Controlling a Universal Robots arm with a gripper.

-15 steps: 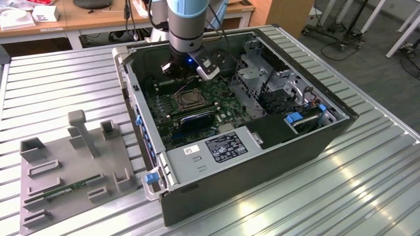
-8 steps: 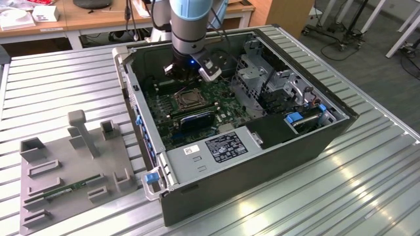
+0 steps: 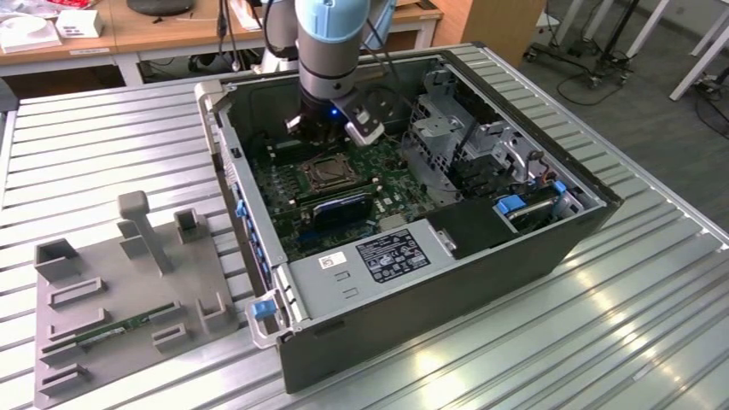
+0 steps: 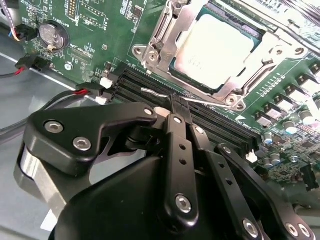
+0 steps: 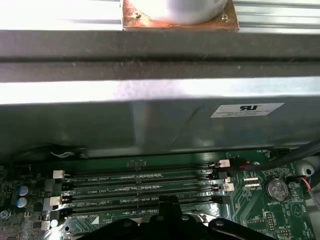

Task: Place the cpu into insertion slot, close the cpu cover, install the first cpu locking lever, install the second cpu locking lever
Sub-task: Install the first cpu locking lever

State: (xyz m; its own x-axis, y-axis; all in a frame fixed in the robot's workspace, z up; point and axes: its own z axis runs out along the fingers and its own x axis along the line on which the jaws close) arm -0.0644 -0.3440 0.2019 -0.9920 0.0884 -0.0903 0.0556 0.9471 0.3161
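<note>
**Item: the cpu** (image 4: 217, 45). Pale metal face, seated in the insertion slot (image 3: 324, 173) on the green motherboard (image 4: 100, 30). The cpu cover (image 4: 172, 40) lies down around it as a silvery frame.

**Locking lever** (image 4: 155, 93). A thin wire running along the socket edge that faces the memory slots (image 4: 132, 82). It looks not yet latched.

**End effector** (image 4: 179, 107). Fingers are drawn together, with the tips at the lever wire. Whether the wire is actually pinched between them cannot be told. In the exterior view it hangs at 12 o'clock of the socket.

**Risks (judged).**
- The wire is thin and springy, so it could slip off the tips and snap back.
- A tip pressing too low could bear on the memory slots or their white end clips.
- A sideways drag could scrape the cover or disturb the chip beneath it.

**Surroundings, exterior view, from the socket.**
- Grey drive cage (image 3: 439, 137) at 2 o'clock, close enough to crowd the arm.
- Power supply box (image 3: 381, 256) at 5 o'clock.
- Computer case (image 3: 456, 282) wall all round, limiting the approach.
- Red-and-black cables (image 4: 82, 92) and a coin cell battery (image 4: 52, 35) lie beside the fingers and could be snagged.
- Grey fixture tray (image 3: 125, 256) at 8 o'clock on the table (image 3: 638, 342), well apart.
</note>
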